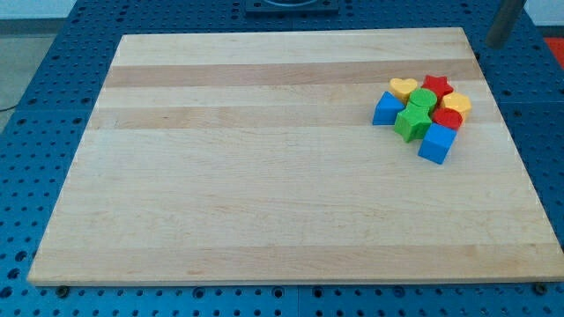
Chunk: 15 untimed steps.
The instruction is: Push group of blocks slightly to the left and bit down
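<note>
A tight group of blocks lies at the view's right on the wooden board. It holds a yellow heart, a red star, a yellow block, a green block, a green star, a red block, a blue block on the group's left and a blue cube at its bottom. My tip is at the view's top right, just beyond the board's corner, above and to the right of the group and apart from it.
The board rests on a blue perforated table. A dark mount sits at the view's top centre beyond the board's edge.
</note>
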{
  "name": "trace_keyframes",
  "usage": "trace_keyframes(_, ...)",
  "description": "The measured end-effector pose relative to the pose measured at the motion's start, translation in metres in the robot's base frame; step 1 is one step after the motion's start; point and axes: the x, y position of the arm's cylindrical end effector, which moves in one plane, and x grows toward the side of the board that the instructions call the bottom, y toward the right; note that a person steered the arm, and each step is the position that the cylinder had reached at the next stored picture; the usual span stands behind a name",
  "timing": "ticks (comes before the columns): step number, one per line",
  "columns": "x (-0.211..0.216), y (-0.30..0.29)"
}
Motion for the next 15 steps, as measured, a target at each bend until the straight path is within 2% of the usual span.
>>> trace_keyframes(3,0.010,0.007)
trace_keyframes(6,0.099,0.011)
trace_keyframes(8,0.124,0.011)
trace_keyframes(9,0.168,0.010)
trace_keyframes(10,0.181,-0.018)
trace_keyframes(12,0.125,-0.068)
trace_keyframes(15,0.134,-0.124)
